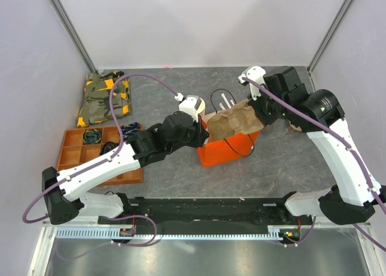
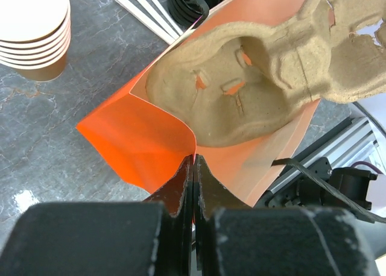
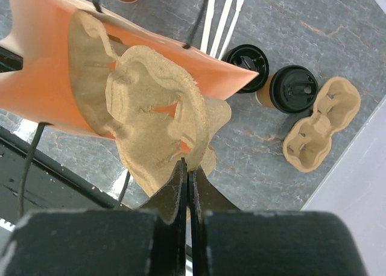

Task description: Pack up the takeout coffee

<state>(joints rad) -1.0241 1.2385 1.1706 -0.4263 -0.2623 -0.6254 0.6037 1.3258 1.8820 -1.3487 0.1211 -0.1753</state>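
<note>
The takeout coffee (image 3: pixel 294 88), a tan cup with a black lid, stands on the table beyond the orange bag (image 3: pixel 42 65); the top view does not show it. My left gripper (image 2: pixel 193 159) is shut on the rim of the orange bag (image 2: pixel 139 137) and holds its mouth apart. My right gripper (image 3: pixel 188 165) is shut on the edge of a brown pulp cup carrier (image 3: pixel 151 107), which sits partly inside the bag's mouth. From above, the left gripper (image 1: pixel 204 137) and right gripper (image 1: pixel 256 116) flank the bag (image 1: pixel 220 154) and carrier (image 1: pixel 232 122).
A stack of loose black lids (image 3: pixel 247 59), white straws (image 3: pixel 220 17) and a second pulp carrier (image 3: pixel 319 131) lie near the coffee. A stack of lidless cups (image 2: pixel 33 29) stands behind the bag. An orange compartment tray (image 1: pixel 72 149) and a camouflage cloth (image 1: pixel 104 98) lie at the left.
</note>
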